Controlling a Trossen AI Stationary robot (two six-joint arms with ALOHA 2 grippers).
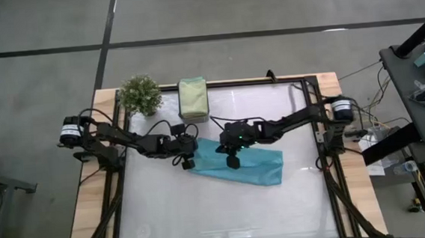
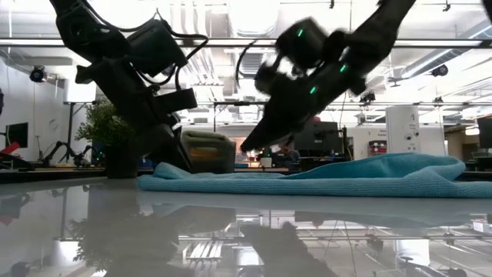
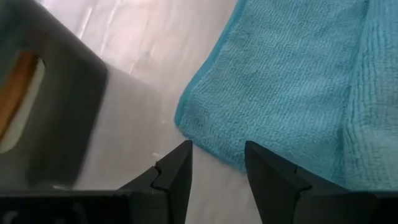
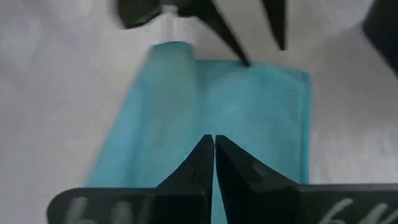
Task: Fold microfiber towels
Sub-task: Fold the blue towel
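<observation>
A light blue towel (image 1: 240, 166) lies folded into a long strip on the middle of the table, running from left to right. It also shows in the low view (image 2: 369, 175). My left gripper (image 1: 188, 163) is open and low at the strip's left end, its fingers (image 3: 177, 168) just before the towel's corner (image 3: 193, 121). My right gripper (image 1: 233, 162) is shut and hangs above the strip's left half (image 4: 249, 106), clear of it in the low view (image 2: 247, 146). A folded sage green towel (image 1: 193, 98) lies at the table's far edge. My left gripper's open fingers stand on either side of the towel's edge near its left-end corner (image 3: 211, 152), coming slanting down from the table's left. I cannot tell whether they touch the cloth.
A small potted plant (image 1: 140, 94) stands at the far left corner. A dark grey box (image 3: 56, 106) with something orange showing in its opening stands near my left gripper, on the far side. The glossy white table (image 1: 227, 215) lies bare toward the near edge.
</observation>
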